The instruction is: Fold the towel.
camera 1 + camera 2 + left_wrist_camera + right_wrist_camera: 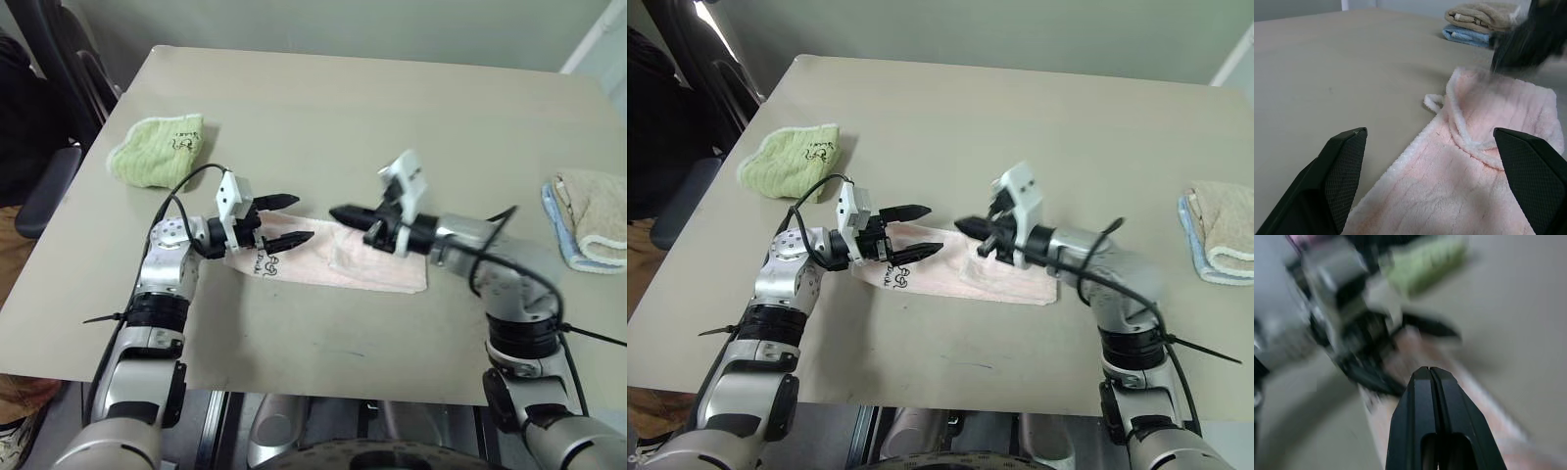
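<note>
One pink towel (338,262) part-folded, flat | left fingers (279,220) spread | right fingers (345,213) pressed together, empty

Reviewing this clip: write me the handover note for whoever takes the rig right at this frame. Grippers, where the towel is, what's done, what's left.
Left gripper: open, empty, fingers level above the left end of the pink towel.
Right gripper: shut, nothing in it, above the middle of the towel and pointing toward the left gripper.
Towel: lies around the middle of the table, right part already doubled over; its white loop lies at the far edge.
Not part of the job: green towel at the far left, beige and blue towels at the right edge.
Done: apparently one fold.
Left: probably another fold and tidying, judging by the strip's length.
</note>
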